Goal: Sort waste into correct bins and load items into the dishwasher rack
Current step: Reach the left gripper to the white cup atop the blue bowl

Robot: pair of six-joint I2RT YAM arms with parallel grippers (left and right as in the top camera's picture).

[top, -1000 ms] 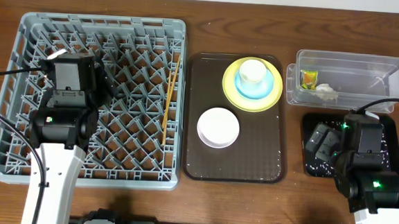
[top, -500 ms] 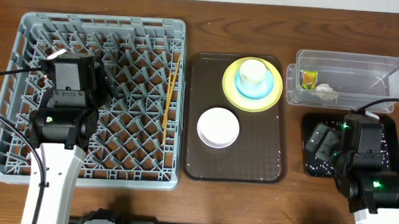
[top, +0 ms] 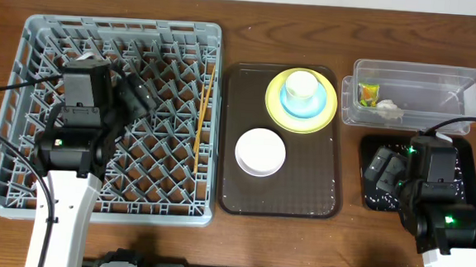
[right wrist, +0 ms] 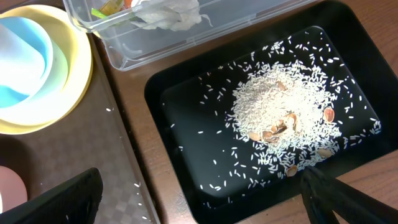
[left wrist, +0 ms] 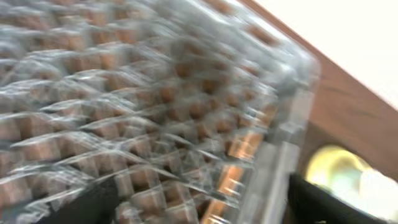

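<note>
Two bins lie on the right: nearest, at 4 o'clock in the overhead view, the glossy black tray (right wrist: 339, 31) holds a heap of white rice (right wrist: 280, 106) with a few brownish husk-like bits (right wrist: 273, 132) and loose grains scattered about. The right gripper (right wrist: 199, 180) hangs over it with fingers wide and nothing between them. Beyond, at 2 o'clock, the clear plastic tub (top: 464, 85) contains the green-and-orange wrapper (top: 367, 94) and the crumpled white tissue (top: 388, 110). At centre the textured brown tray (top: 301, 187) carries the round white bowl (top: 260, 151) on its near half and, farther back, the yellow plate (top: 273, 102) with the light blue dish (top: 302, 111) and the white cup (top: 301, 85) stacked on it. At 9 o'clock the grey pegged rack (top: 120, 24) holds the thin wooden chopsticks (top: 203, 106) along its 3 o'clock edge; the left gripper (left wrist: 202, 199) hovers above the pegs, its blurred fingers apart, holding nothing.
</note>
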